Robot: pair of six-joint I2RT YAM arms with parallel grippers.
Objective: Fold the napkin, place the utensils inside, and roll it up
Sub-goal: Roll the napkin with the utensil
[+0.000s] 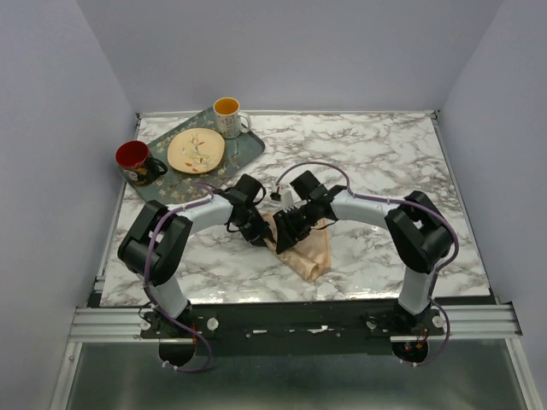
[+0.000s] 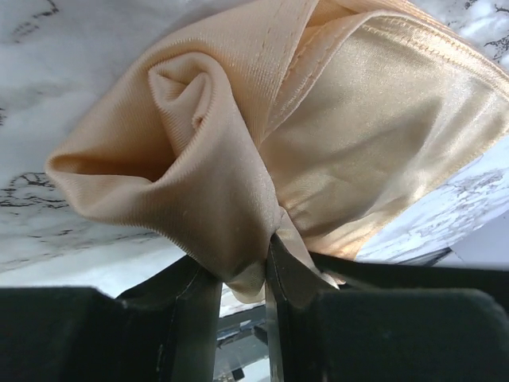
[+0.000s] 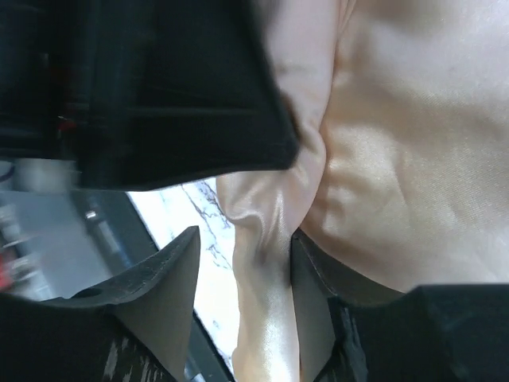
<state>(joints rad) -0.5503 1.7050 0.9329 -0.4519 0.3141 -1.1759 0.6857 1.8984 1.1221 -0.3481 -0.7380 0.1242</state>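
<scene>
The peach-tan napkin (image 1: 306, 253) lies bunched on the marble table between both arms. In the left wrist view the napkin (image 2: 238, 143) is twisted into a loose roll, and my left gripper (image 2: 242, 259) is shut on a fold at its lower end. My left gripper (image 1: 256, 232) meets the cloth from the left. My right gripper (image 3: 245, 239) stands open; a ridge of napkin (image 3: 398, 159) rests against its right finger (image 3: 314, 302), with a gap to the other. My right gripper (image 1: 285, 226) hovers at the cloth's left edge. The utensils are out of view.
A green patterned tray (image 1: 248, 149) at the back left holds a cream floral plate (image 1: 196, 149) and a mug with a yellow inside (image 1: 228, 115). A red mug (image 1: 135, 160) stands at its left end. Bare marble table (image 1: 385, 162) stretches right.
</scene>
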